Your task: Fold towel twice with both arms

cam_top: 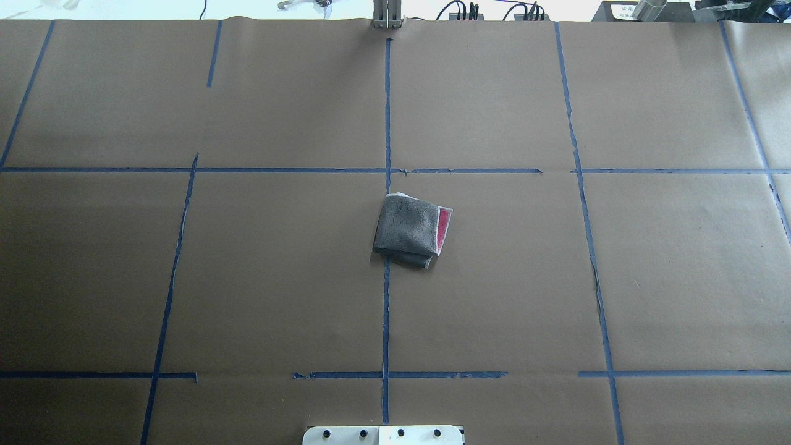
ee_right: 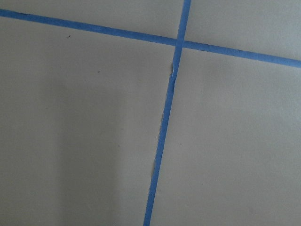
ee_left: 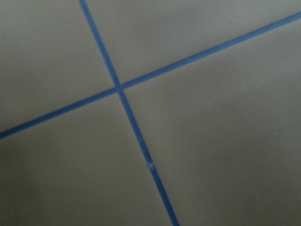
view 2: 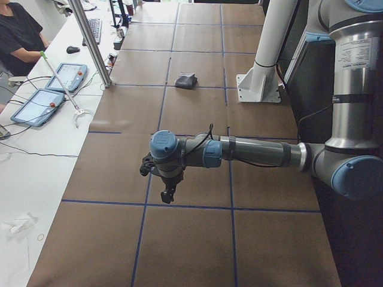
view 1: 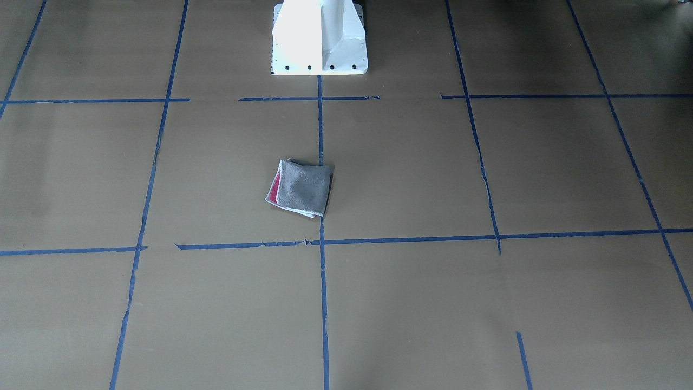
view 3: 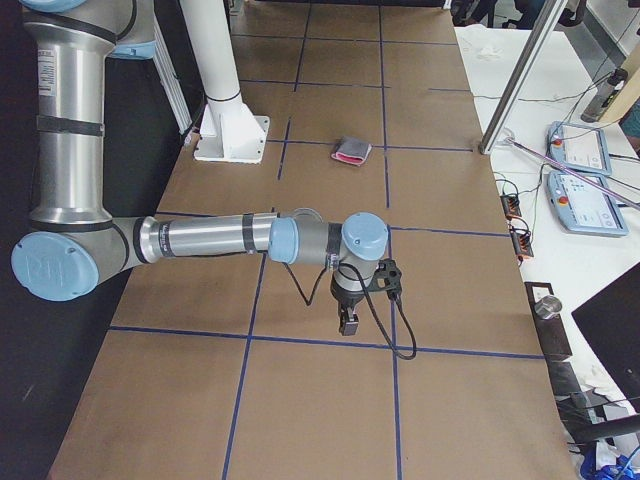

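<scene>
You'll find towel (cam_top: 411,230) at table (cam_top: 247,278) ctr, across tape line (cam_top: 387,111), before pedestal (view 1: 319,38). L gripper (view 2: 169,196) over L end, R gripper (view 3: 346,325) over R end, both well apart from towel.

Nothing is legible; the label (view 2: 350,57) on the left arm (view 2: 257,153) is blurred.

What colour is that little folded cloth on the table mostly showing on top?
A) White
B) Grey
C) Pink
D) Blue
B: the towel lies folded with its grey face up, and only a thin pink strip shows along one edge.
</scene>
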Available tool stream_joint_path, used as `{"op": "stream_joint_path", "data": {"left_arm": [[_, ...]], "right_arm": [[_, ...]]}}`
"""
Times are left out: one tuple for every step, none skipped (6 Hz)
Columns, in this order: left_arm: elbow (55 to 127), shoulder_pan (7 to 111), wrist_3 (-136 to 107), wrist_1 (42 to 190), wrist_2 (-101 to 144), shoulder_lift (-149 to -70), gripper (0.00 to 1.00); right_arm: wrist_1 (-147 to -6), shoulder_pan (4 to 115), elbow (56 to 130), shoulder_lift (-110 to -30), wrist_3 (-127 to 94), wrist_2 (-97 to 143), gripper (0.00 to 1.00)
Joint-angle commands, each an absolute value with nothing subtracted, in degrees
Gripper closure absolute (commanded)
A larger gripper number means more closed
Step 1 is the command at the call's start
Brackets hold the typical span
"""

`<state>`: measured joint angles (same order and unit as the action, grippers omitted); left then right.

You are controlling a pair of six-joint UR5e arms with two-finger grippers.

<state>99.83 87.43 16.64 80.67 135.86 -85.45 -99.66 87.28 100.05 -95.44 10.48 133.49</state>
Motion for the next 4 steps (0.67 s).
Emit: {"op": "stream_joint_path", "data": {"left_arm": [[100.9, 88.0, 17.4, 76.5, 136.4, -84.5, 0.00], [101.5, 88.0, 16.9, 76.6, 136.1, -84.3, 0.00], [101.6, 88.0, 16.9, 76.6, 136.0, -84.3, 0.00], [102.4, 88.2, 16.5, 76.6, 136.3, -84.1, 0.00]], "right_arm": [[-99.6, 87.4, 100.0, -96.1, 10.9, 135.5, 0.00], [-99.5, 87.4, 100.3, -96.2, 10.9, 135.5, 0.00], [-99.5, 87.4, 100.9, -96.0, 11.1, 135.3, 0.00], [-99.4, 87.4, 101.1, -95.4, 11.1, 134.9, 0.00]]}}
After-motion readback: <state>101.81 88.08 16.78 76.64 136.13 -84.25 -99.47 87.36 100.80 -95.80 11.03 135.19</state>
